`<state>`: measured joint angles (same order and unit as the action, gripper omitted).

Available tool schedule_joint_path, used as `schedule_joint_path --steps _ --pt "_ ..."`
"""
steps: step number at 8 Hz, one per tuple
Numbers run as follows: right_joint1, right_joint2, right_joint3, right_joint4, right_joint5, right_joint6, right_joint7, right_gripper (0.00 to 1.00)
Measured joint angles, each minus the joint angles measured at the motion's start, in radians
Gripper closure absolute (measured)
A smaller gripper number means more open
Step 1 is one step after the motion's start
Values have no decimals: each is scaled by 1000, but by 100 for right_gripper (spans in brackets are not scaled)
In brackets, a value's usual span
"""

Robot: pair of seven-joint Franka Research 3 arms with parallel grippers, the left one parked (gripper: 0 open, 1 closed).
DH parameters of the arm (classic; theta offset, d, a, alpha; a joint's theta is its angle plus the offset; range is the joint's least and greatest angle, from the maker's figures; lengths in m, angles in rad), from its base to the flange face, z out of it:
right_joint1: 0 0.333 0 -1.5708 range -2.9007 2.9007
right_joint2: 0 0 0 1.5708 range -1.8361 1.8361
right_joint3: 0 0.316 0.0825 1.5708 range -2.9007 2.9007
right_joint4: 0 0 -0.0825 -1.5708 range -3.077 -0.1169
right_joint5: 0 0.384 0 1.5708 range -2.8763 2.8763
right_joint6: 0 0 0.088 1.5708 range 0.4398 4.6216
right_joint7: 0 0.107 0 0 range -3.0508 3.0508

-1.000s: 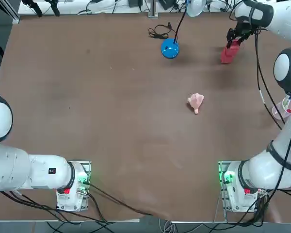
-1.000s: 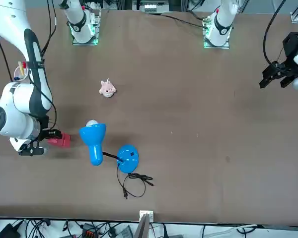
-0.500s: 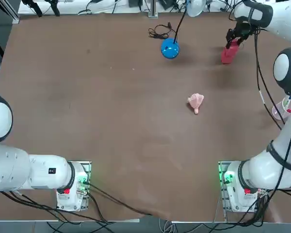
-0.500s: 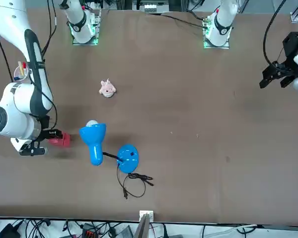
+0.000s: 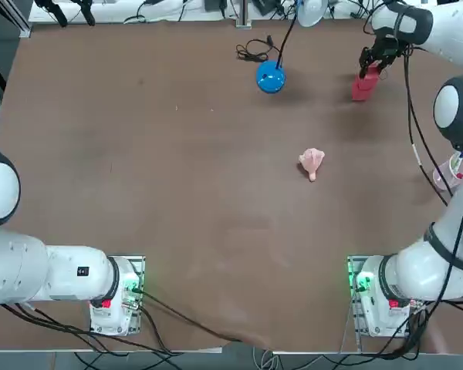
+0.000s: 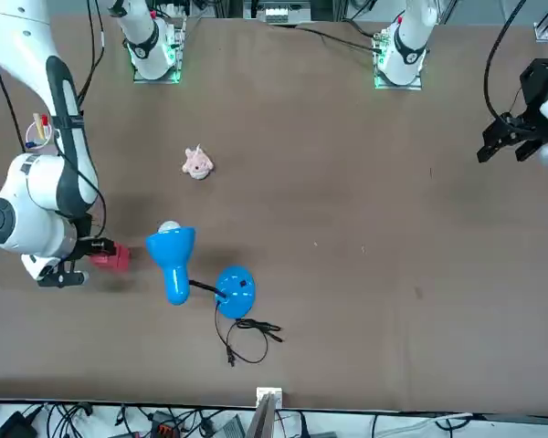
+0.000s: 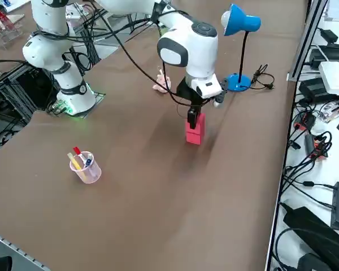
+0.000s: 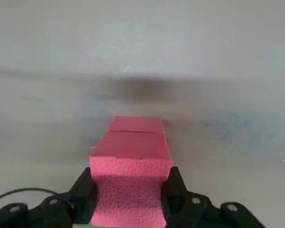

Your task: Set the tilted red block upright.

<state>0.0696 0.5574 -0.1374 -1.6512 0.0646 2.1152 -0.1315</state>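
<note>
- Right side view shows the right end effector (image 7: 195, 113) clamped on the top end of the red block (image 7: 194, 130), which stands on end on the brown surface (image 7: 158, 186), its lower end down on the surface.
- Right wrist view confirms the grip: a black finger (image 8: 83, 192) presses on each side face of the red block (image 8: 131, 180), and the block's far end reaches down toward the surface.
- Top view places the red block (image 5: 363, 83) near the far edge of the surface, in its right half, with the end effector (image 5: 373, 62) directly over its upper end.
- A blue desk lamp has its round base (image 5: 270, 78) to the left of the block, well apart from it, with a black cord coiled beside the base.
- Front view shows the lamp's blue shade (image 6: 172, 255) near the block (image 6: 110, 258), not touching it.
- A pale pink lumpy object (image 5: 312, 162) lies nearer the middle of the surface, well apart from the block.
- A clear cup (image 7: 86, 167) holding small coloured items stands at the robot's right edge of the surface, well away from the block.
</note>
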Motion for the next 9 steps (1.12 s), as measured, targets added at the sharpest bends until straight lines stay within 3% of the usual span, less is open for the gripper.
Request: schedule_joint_path --steps 9 --pt "0 8 0 7 0 1 -1 31"
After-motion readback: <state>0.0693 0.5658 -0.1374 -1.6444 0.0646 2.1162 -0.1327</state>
